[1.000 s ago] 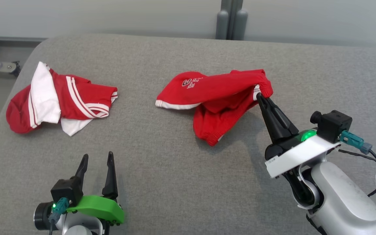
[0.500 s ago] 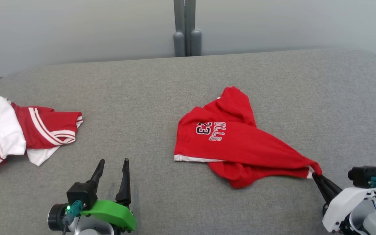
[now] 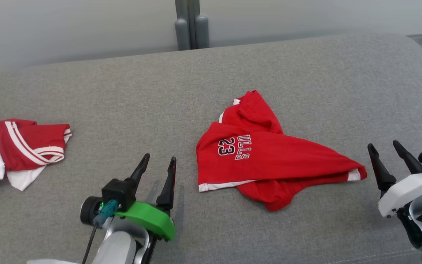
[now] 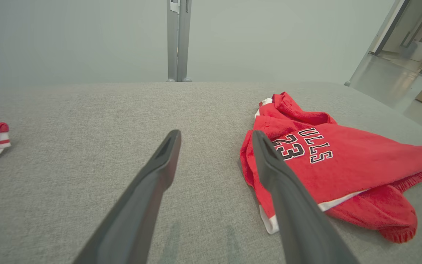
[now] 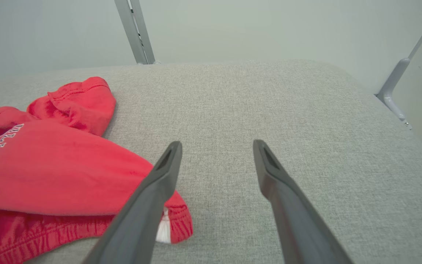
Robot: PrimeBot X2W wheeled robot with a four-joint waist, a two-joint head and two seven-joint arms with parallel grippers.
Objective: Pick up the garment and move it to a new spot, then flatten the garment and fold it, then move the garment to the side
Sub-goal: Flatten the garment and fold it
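Red garment [image 3: 269, 161] lies loose, open grey cushion [image 3: 306, 73] all round.
Right gripper [image 3: 383, 144] has opened off its corner; left gripper [image 3: 159, 157] gapes too.

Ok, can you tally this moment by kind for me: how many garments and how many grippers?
Garments: 2, the red jersey marked 23, crumpled mid-surface, and the red-and-white garment at the head view's left edge.
Grippers: 2, the left gripper and the right gripper, both open and holding nothing.
Total: 4
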